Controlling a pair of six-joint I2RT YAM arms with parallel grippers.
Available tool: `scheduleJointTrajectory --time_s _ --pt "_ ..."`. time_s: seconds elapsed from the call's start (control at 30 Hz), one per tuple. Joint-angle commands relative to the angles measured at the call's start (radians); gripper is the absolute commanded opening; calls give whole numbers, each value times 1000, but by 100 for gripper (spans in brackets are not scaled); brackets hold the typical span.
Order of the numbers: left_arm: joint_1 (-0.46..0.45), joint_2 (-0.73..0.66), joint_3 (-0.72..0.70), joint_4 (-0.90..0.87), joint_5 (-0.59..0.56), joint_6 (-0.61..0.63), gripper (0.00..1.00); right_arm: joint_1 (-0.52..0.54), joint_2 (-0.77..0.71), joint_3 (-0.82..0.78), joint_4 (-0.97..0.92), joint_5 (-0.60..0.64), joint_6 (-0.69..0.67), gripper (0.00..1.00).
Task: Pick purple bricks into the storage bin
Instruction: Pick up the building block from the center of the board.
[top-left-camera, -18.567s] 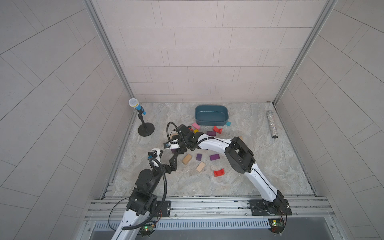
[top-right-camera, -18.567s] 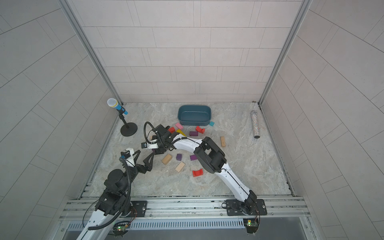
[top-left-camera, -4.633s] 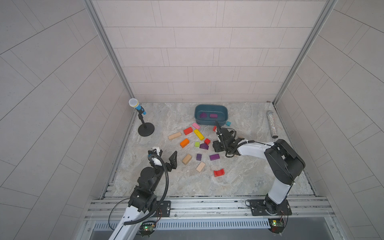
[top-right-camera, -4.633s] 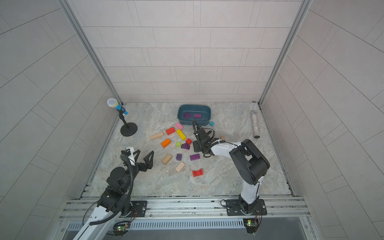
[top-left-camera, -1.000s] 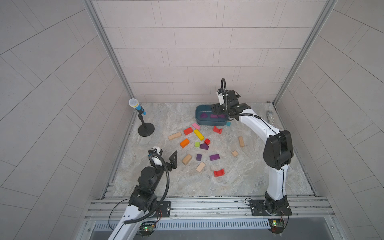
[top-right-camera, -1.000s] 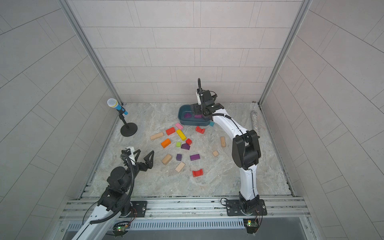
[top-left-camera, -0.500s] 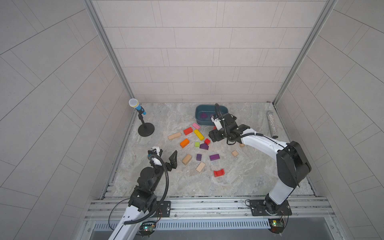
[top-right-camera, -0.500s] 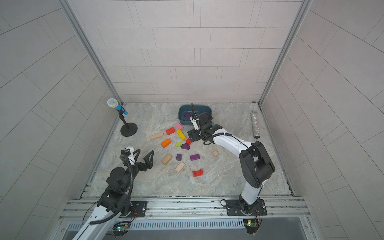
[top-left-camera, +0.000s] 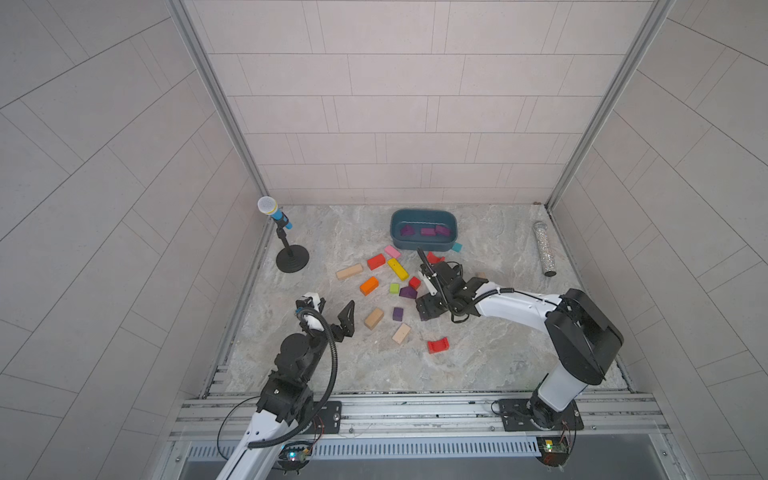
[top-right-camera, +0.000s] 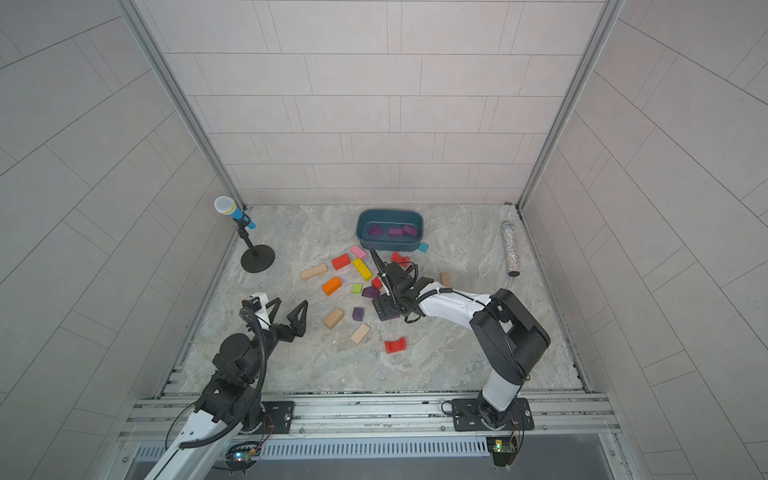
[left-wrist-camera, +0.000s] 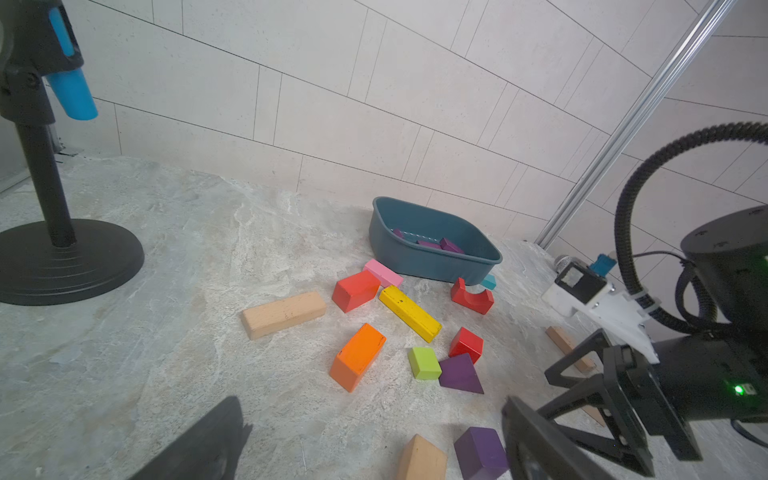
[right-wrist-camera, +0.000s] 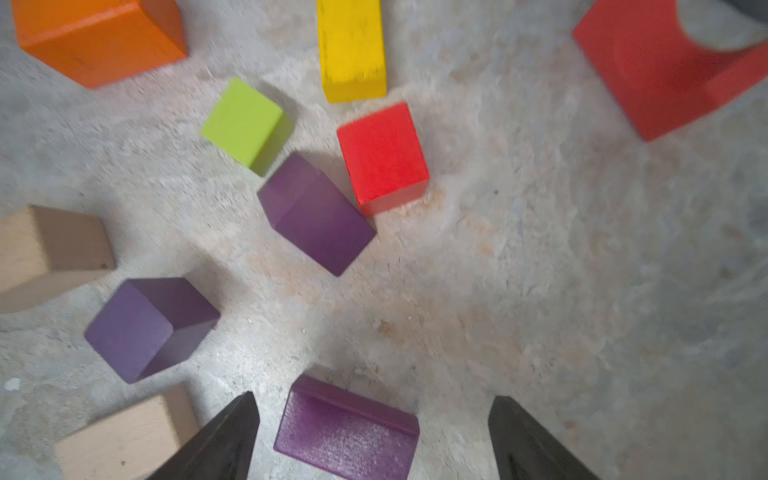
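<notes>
**Workcell, top and wrist views.** The storage bin (top-left-camera: 423, 212) stands at the far side of the tabletop (top-left-camera: 498, 353). Three purple bricks (top-left-camera: 427, 231) lie side by side on its floor.

Three more purple pieces lie on the tabletop among the mixed blocks in front of the bin:
- The peaked purple brick (right-wrist-camera: 316, 212) sits just beside a lime-green cube (right-wrist-camera: 245, 120) and a red cube (right-wrist-camera: 382, 158).
- The purple cube (right-wrist-camera: 149, 328) stands apart from it, next to two plain wooden blocks (right-wrist-camera: 124, 436).
- The flat purple brick (right-wrist-camera: 347, 428) lies flat between the jaws of the right gripper (right-wrist-camera: 374, 401).

The right arm reaches low across the tabletop from its base at the near edge. Its jaws are spread wide, one on each side of the flat brick. A gap shows on both sides, so nothing is grasped, and the brick lies closer to one jaw than to the other.

The left gripper (top-left-camera: 332, 309) hovers near the front left, clear of the blocks. Its jaws are released and carry nothing.

A yellow bar (top-left-camera: 397, 268), an orange block (top-left-camera: 369, 285) and two red arches (top-left-camera: 437, 345) lie scattered nearby. A toy microphone on a stand (top-left-camera: 286, 232) stands at the far left. A glittery cylinder (top-left-camera: 545, 249) lies at the far right.
</notes>
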Motion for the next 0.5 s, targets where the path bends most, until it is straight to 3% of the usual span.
scheduleJointTrajectory --time_s 0.0,0.47 --pt "-2 -10 -21 4 6 -11 100 2 -35 -33 27 38 49 91" --pt "-3 21 -24 27 9 -15 100 5 9 -49 75 -18 69 91"
